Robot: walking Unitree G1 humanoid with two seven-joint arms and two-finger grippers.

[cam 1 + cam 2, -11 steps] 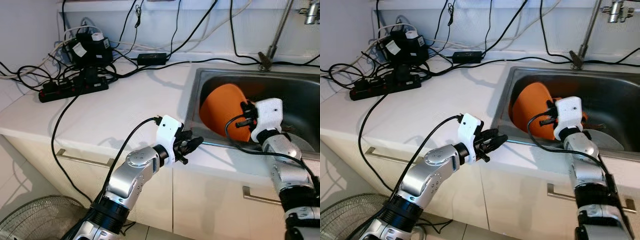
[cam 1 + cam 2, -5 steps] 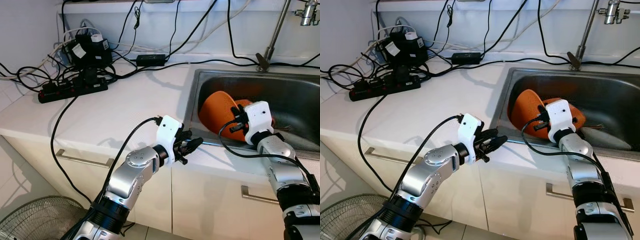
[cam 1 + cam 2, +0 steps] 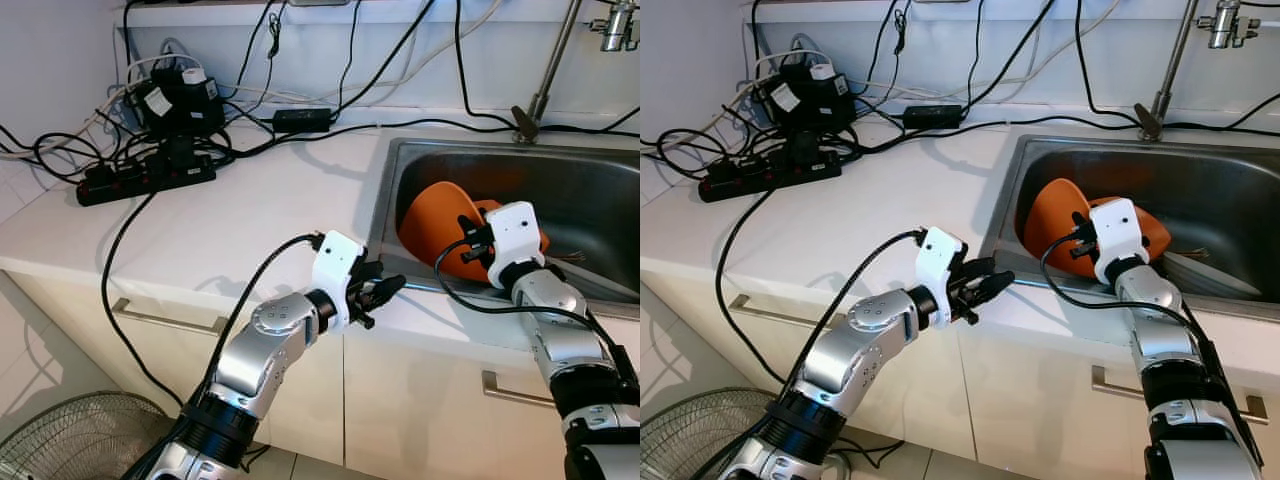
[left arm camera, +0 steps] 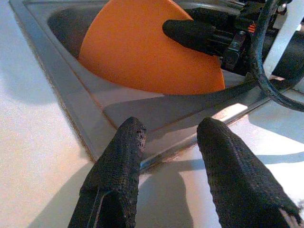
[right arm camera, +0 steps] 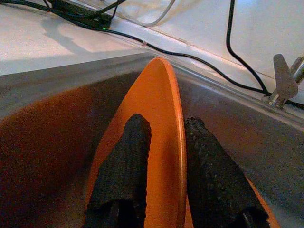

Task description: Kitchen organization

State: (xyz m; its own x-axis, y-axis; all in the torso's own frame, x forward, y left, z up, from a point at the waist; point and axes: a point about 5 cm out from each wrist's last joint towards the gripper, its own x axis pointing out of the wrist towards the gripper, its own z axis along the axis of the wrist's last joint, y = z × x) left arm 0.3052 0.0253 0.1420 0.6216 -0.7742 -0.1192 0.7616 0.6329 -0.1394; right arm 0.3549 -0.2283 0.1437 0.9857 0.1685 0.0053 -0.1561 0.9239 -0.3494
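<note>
Right now I have the right gripper down inside the steel sink, its two black fingers clamped narrow on the rim of the orange plate, one finger on each face. That plate stands tilted on edge near the sink's left wall, leaning toward the counter side, and a second orange piece sits just behind the white wrist housing; I cannot tell whether the two touch. My left gripper hovers over the sink's front lip, at the corner where steel meets the white counter. Its fingers are spread a moderate way apart and hold nothing. From that wrist I see the plate's broad face beyond the rim, with one of the right fingers pressed against it. Well away from the sink, at the far left of the counter, a black power strip lies under a knot of plugs and cables. A faucet stem rises from the sink's back edge.
</note>
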